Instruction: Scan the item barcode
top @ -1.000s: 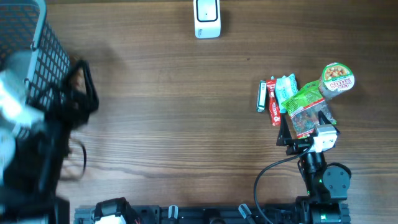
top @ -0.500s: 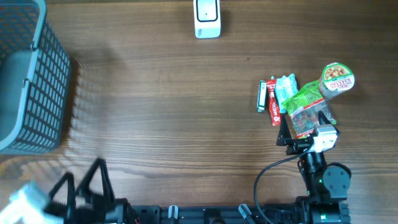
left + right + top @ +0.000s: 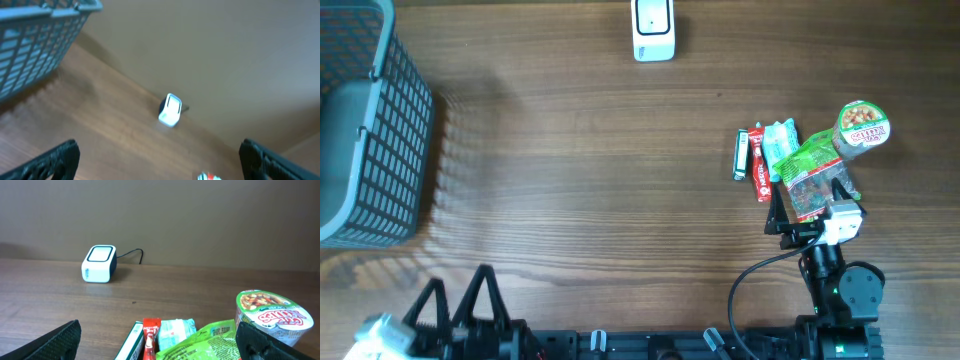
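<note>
1. Wooden table (image 3: pixel 580 180) carries a white scanner (image 3: pixel 653 28) at the middle of its far edge.
2. A grey basket (image 3: pixel 370 120) stands at the far left.
3. On the right, close together, lie a green bag (image 3: pixel 810 170), a noodle cup (image 3: pixel 862 127), a pale packet (image 3: pixel 781 140), a red stick (image 3: pixel 758 168) and a small box (image 3: pixel 742 155).
4. The packet, stick and box lie on the scanner's side of the bag.
5. The right gripper (image 3: pixel 810 200) is spread wide over the bag's near end and grasps nothing.
6. The left gripper (image 3: pixel 455 298), at the near left edge, is also spread wide and empty.

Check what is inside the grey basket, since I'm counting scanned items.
From overhead, the grey basket shows only its bare floor, no item. Its left part runs past the frame edge, so that corner is unseen.
</note>
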